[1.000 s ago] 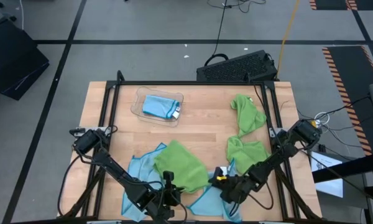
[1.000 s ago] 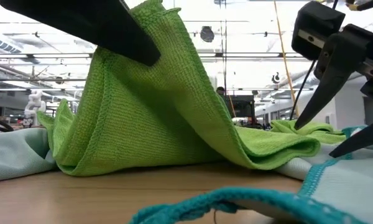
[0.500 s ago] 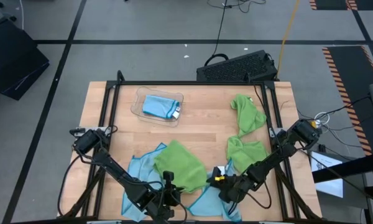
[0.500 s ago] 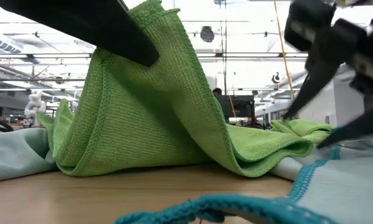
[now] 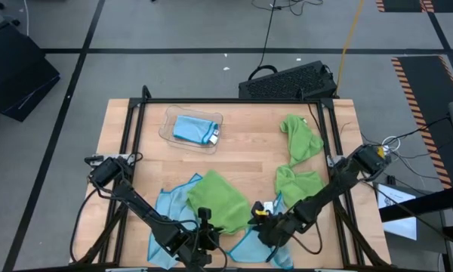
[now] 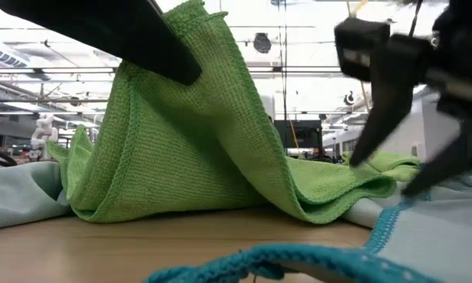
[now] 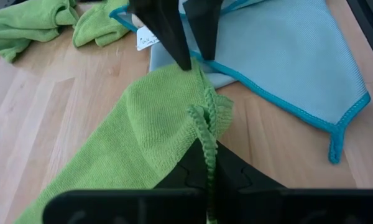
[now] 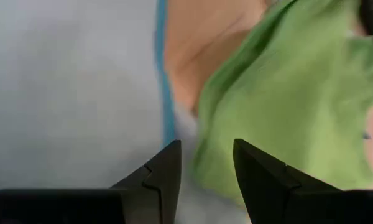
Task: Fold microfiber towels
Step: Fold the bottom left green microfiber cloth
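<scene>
Across the wooden worktop point(image 5: 241, 151), cloths lie scattered, most of them toward the near edge. Largest: a light blue towel point(image 5: 168, 208) spread flat at about 7 o'clock, teal-edged, and a second light blue towel point(image 7: 286, 62) flat at 5 o'clock, partly under the green one. Draped over both, near 6 o'clock, a lime green towel point(image 5: 223, 200), one edge lifted into a peak. Left gripper point(image 7: 206, 163) at the near edge, pressed together on that raised green edge; cloth is bunched between its fingers in the left wrist view. Right gripper point(image 5: 263, 221) just beside the green towel on its 3 o'clock side, over the second blue towel, fingers point(image 8: 163, 174) spread with a gap between them, nothing held; the low view shows them angled down to the cloth. Two more lime green towels, crumpled: one point(image 5: 300, 185) at 4 o'clock, one point(image 5: 299, 137) at 2 o'clock, touching each other. Clear plastic tray point(image 5: 167, 127) at 11 o'clock holds a folded blue towel point(image 5: 190, 128) with a small white tag point(image 5: 212, 137).
</scene>
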